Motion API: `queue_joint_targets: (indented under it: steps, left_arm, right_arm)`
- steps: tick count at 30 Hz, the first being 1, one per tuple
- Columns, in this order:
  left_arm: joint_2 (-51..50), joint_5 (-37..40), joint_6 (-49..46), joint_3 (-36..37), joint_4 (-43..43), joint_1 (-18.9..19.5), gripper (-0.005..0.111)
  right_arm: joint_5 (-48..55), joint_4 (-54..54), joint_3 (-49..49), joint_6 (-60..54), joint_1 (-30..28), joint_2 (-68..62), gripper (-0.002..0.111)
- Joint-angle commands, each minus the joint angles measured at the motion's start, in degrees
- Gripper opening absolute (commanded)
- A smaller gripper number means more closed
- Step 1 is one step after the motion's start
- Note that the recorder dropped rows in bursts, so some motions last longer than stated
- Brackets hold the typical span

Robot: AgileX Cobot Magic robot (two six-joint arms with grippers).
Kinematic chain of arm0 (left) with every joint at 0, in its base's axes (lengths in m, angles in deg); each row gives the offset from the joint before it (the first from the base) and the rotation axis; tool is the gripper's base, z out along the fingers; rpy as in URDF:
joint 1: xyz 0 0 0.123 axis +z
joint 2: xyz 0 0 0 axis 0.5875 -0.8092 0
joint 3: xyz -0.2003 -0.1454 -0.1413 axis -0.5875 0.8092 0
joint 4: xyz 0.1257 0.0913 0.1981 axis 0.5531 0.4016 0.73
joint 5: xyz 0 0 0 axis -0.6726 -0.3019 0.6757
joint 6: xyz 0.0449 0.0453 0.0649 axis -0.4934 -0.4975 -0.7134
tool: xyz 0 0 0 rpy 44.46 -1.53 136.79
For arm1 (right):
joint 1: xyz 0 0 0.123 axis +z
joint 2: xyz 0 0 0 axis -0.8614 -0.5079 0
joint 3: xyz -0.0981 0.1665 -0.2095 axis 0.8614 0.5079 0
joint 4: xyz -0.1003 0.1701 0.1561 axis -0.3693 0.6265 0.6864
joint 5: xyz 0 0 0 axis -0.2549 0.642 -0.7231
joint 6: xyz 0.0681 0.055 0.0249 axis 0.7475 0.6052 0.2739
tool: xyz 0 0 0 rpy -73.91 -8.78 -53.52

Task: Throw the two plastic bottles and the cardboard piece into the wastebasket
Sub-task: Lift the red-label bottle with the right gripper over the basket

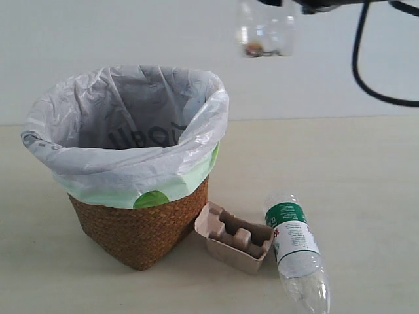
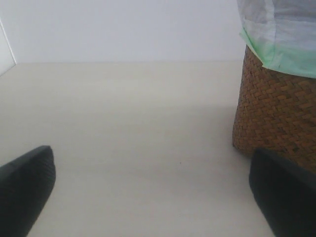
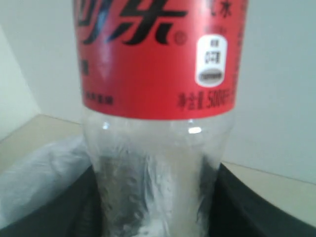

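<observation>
My right gripper (image 3: 155,207) is shut on the clear body of the red-label bottle (image 3: 158,74). In the exterior view that bottle (image 1: 265,33) hangs high at the top, above and to the right of the wastebasket (image 1: 141,226), a brown wicker basket with a whitish bag over a pale green one. The green-and-white-label bottle (image 1: 294,252) lies on the table right of the basket. Between them, against the basket's base, sits the beige cardboard piece (image 1: 234,237). My left gripper (image 2: 155,197) is open low over bare table, with the wastebasket (image 2: 274,113) just beyond one finger.
A black cable (image 1: 366,72) loops down from the right arm at the top right. A pale wall stands behind the light tabletop (image 1: 366,170). The bag's rim (image 3: 34,177) shows beside the held bottle in the right wrist view.
</observation>
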Motion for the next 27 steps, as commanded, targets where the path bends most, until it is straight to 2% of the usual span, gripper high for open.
queue_joint_targets:
  steps: [1, 3, 7, 12, 16, 20, 24, 25, 27]
  left_arm:
    - [0.2, -0.4, 0.5, -0.2, -0.1, -0.4, 0.108]
    - [0.2, -0.4, 0.5, -0.2, -0.1, -0.4, 0.108]
    - [0.2, -0.4, 0.5, -0.2, -0.1, -0.4, 0.108]
    - [0.2, -0.4, 0.5, -0.2, -0.1, -0.4, 0.108]
    - [0.2, -0.4, 0.5, -0.2, -0.1, -0.4, 0.108]
    - [0.2, -0.4, 0.5, -0.2, -0.1, -0.4, 0.108]
    - [0.2, -0.4, 0.5, -0.2, -0.1, -0.4, 0.108]
    - [0.2, -0.4, 0.5, -0.2, -0.1, -0.4, 0.108]
    - [0.2, -0.4, 0.5, -0.2, -0.1, -0.4, 0.108]
  right_arm:
    - [7.4, -3.7, -0.3, 0.0, -13.2, 0.2, 0.0]
    - [10.6, -5.0, -0.3, 0.0, -19.9, 0.2, 0.0]
    - [12.7, -7.2, -0.3, 0.0, -27.6, 0.2, 0.0]
    - [14.6, -7.6, -0.3, 0.0, -28.6, -0.4, 0.0]
    - [13.9, -5.0, -0.3, 0.0, -21.1, -2.8, 0.0]
    - [7.0, 1.6, -1.6, -2.7, -8.0, -4.9, 0.0]
    - [1.5, 7.1, -8.9, -4.5, 6.8, -7.6, 0.0]
    - [1.5, 7.1, -10.9, -4.9, 9.7, -8.1, 0.001]
    - [1.5, 7.1, -15.9, -6.3, 13.4, -9.4, 0.015]
